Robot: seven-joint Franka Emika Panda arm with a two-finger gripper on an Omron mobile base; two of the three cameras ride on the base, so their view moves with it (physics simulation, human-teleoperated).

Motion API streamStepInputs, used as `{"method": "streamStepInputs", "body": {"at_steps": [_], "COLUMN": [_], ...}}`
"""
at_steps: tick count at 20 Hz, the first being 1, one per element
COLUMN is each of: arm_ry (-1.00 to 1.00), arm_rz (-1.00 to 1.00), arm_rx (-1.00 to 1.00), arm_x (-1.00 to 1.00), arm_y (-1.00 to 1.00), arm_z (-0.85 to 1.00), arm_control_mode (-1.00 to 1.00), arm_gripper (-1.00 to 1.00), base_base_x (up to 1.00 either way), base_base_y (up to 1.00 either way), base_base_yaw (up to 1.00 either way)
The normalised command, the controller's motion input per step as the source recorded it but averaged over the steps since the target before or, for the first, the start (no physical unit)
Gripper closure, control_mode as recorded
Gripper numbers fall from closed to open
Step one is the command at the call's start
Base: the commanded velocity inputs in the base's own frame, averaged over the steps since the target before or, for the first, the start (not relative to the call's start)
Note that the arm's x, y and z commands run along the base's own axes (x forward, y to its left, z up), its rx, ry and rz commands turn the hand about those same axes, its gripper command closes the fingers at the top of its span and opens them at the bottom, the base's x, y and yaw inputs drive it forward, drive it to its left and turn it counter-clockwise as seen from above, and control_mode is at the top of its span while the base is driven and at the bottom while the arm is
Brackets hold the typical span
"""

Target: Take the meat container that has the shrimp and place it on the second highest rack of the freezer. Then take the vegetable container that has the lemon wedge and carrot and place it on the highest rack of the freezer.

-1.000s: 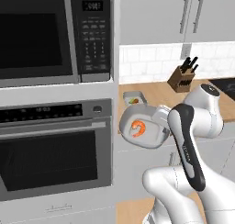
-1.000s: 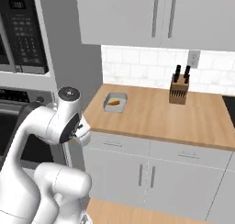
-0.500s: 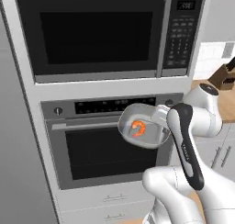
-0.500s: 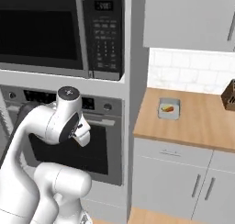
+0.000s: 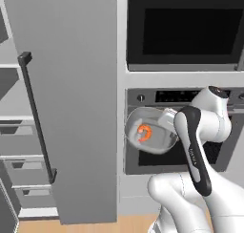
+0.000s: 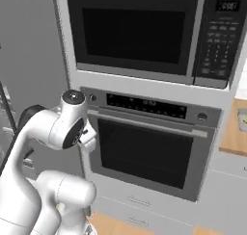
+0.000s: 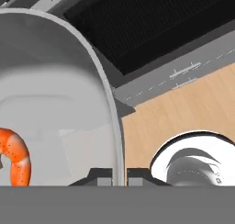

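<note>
Your gripper is closed on the rim of the meat container, with one finger tip on each side of the thin wall. The shrimp lies curled on the container's floor, small and orange, and in the hand view the shrimp sits off to one side of the grip, well inside the meat container. So the container sticks out sideways from the gripper, held by its edge, not from above its middle.

From the left base view, the container hangs in front of the wall oven, low down by the oven door. The freezer is to your left of it. A big grey door stands shut between the container and the shelves, with the long dark bar handle on its face. Past the door's left edge you can see flat grey shelves and drawers below them.

That is the thing to mind: the shelves lie left of the container, past the shut door. I think you have to bring the container left past the door's front to reach the opening, and then lift it, since the second highest rack looks higher than where the container hangs now. Keep it level so the shrimp does not slide out.

Farthest up, the microwave sits above the wall oven.
</note>
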Motion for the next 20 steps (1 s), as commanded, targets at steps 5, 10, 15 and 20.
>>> {"method": "streamStepInputs", "body": {"at_steps": [5, 10, 15, 20], "arm_ry": [0.00, 0.00, 0.00, 0.00], "arm_rz": [0.00, 0.00, 0.00, 0.00], "arm_rx": [0.00, 0.00, 0.00, 0.00], "arm_x": [0.00, 0.00, 0.00, 0.00], "arm_y": [0.00, 0.00, 0.00, 0.00], "arm_z": [0.00, 0.00, 0.00, 0.00], "arm_control_mode": [1.00, 1.00, 1.00, 1.00], "arm_gripper": [1.00, 1.00, 1.00, 1.00], "base_base_x": [-0.56, -0.42, 0.29, 0.53], "base_base_y": [0.76, 0.58, 0.89, 1.00], "base_base_yaw": [0.41, 0.31, 0.07, -0.09]}}
